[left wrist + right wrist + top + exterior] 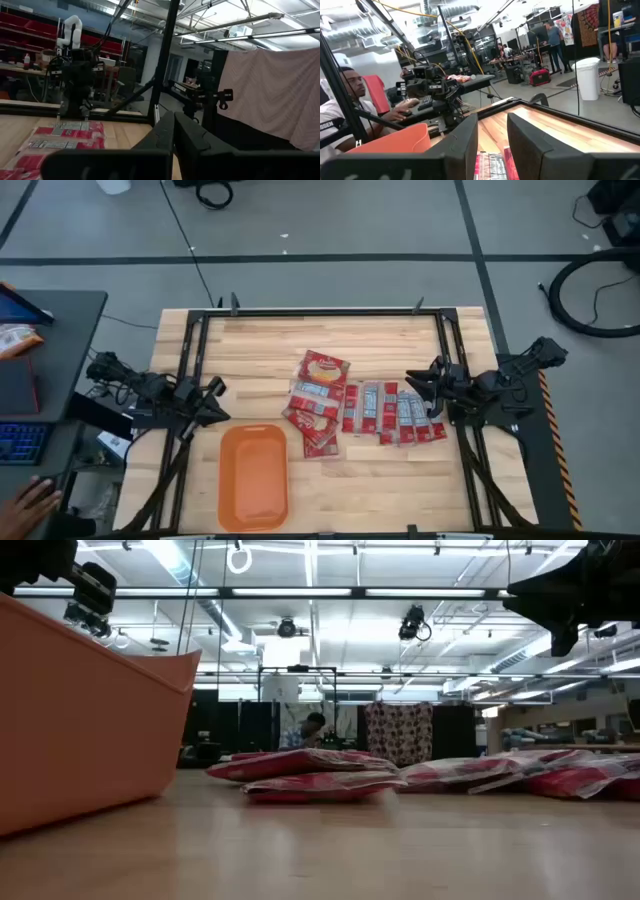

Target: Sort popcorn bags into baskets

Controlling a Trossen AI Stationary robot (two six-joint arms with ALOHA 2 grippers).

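Observation:
Several red popcorn bags lie flat on the wooden table. The wider ones with a cream oval logo are heaped in a pile (pixel 318 398), (pixel 318 772). The narrower ones with grey-white panels lie in a row (pixel 393 413), (pixel 65 136) to the right of the pile. An orange basket (pixel 253 476), (pixel 85 730) stands near the front edge, left of the bags, with nothing in it. My left gripper (pixel 218 387), (pixel 173 117) hovers shut at the table's left, just beyond the basket's far left corner. My right gripper (pixel 410 380), (pixel 492 127) hovers open at the right, over the far end of the row.
Black frame rails (pixel 190 370), (pixel 455 360) run along the table's left and right sides. A desk with a keyboard (pixel 20 442) stands to the left, and a person's hand (pixel 35 502) shows at the near left. A person (pixel 342 105) sits beyond the left side.

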